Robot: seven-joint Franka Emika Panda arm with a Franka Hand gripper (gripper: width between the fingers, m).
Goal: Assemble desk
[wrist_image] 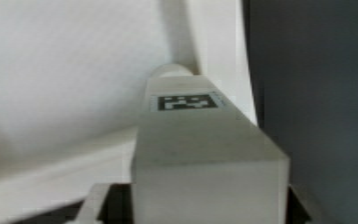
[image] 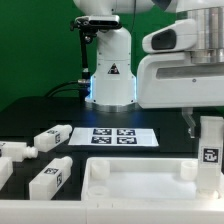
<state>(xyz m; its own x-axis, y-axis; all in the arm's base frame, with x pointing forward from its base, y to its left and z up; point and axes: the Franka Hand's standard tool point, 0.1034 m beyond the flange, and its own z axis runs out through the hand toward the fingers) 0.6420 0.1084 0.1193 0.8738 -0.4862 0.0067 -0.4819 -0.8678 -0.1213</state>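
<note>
Over the dark bench (image: 30,112), the pincer (image: 206,127) clasps a leg (image: 209,160) upright at the tabletop (image: 135,182) corner; seating it likely demands careful alignment.

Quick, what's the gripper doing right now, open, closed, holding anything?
Gripper: closed, holding one white tagged leg upright.
</note>
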